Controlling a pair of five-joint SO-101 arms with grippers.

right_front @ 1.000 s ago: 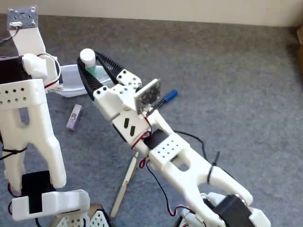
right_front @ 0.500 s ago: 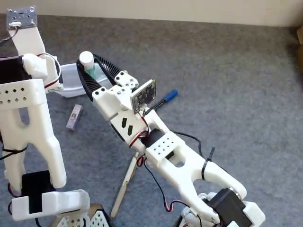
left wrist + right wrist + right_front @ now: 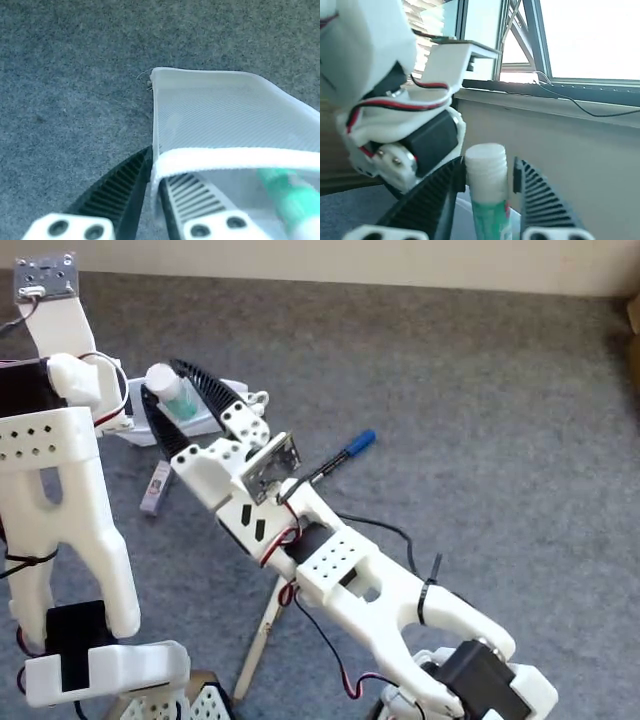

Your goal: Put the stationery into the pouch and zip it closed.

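**Glue stick (image 3: 486, 200) upright over pouch (image 3: 220, 115) mouth, R side.**
Nearest the bases, a pencil (image 3: 262, 630), a small flat block (image 3: 157, 487) and a blue pen (image 3: 347, 452) lie loose on the carpet, apart from the pouch. Farther out, the R gripper (image 3: 487, 167) is opening around the glue stick: long axis approx. vertical, cap up, lower end at the opening. The L gripper (image 3: 156, 167) pinches the pouch rim beside it. No print legible.
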